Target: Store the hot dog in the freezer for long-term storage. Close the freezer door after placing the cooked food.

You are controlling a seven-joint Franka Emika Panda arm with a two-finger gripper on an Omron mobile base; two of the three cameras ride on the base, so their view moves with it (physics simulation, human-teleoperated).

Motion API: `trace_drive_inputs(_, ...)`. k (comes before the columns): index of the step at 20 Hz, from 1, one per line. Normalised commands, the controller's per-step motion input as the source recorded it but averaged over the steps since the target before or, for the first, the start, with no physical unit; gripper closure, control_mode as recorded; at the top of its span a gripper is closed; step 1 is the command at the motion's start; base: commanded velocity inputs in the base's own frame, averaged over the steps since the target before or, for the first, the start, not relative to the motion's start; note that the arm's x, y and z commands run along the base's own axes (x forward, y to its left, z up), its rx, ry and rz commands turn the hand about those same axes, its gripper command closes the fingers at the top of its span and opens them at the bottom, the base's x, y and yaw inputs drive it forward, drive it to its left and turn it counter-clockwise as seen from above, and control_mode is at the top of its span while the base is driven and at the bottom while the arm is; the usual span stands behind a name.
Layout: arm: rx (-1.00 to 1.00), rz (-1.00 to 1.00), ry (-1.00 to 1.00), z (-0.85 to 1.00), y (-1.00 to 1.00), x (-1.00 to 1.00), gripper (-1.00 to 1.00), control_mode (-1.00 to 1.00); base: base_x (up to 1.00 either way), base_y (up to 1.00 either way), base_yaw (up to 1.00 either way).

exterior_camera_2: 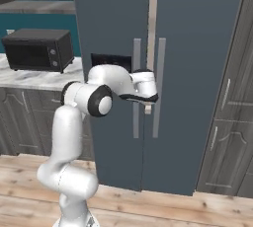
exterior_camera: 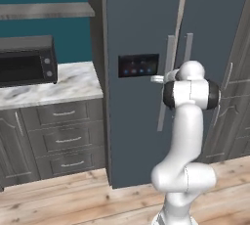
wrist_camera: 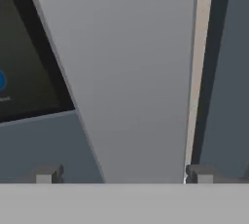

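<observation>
My arm reaches level toward the freezer (exterior_camera_2: 163,33), its gripper (wrist_camera: 124,174) spread wide and empty. In the hand view the two fingertips (wrist_camera: 47,174) stand on either side of the silver handle (wrist_camera: 131,72) of the freezer door (exterior_camera: 136,121), one at 7 o'clock and one at 5 o'clock in that picture, the handle running up between them; I cannot tell whether either tip touches it. At 9 o'clock in the same view sits a corner of the black display panel (wrist_camera: 24,57), a blue dot glowing on it.

From the left base camera the freezer door stands slightly ajar, a pale strip (exterior_camera: 181,9) showing at 12 o'clock between it and the plain door (exterior_camera: 219,48). The display panel lies just left of the arm's wrist, and the two handles rise side by side near the middle seam. The right base camera shows the hand at the left handle (exterior_camera_2: 136,88), at the centre of the frame, with the second handle (exterior_camera_2: 158,88) just beside it.

At 9 o'clock in the left base view a black microwave (exterior_camera: 27,61) sits on the marble bench (exterior_camera: 73,84), grey drawers (exterior_camera: 63,138) beneath. Tall grey cabinets (exterior_camera_2: 230,122) flank the freezer at 3 o'clock. I cannot see the hot dog from any camera.
</observation>
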Motion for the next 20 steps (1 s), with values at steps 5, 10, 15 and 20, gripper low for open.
trace_drive_inputs(5,0.0,0.04,0.12,0.55,-0.2,0.57,-1.0,-1.0,0.0,0.0,0.0)
trace_drive_inputs(10,0.0,0.04,0.0,0.19,-0.23,0.67,-1.0,-1.0,0.0,0.0,0.0)
trace_drive_inputs(15,-0.01,0.05,0.05,0.25,-0.13,0.67,-1.0,-1.0,0.0,0.0,0.0)
trace_drive_inputs(20,-0.02,0.0,0.23,0.15,-0.02,0.43,-1.0,-1.0,0.0,0.0,0.0)
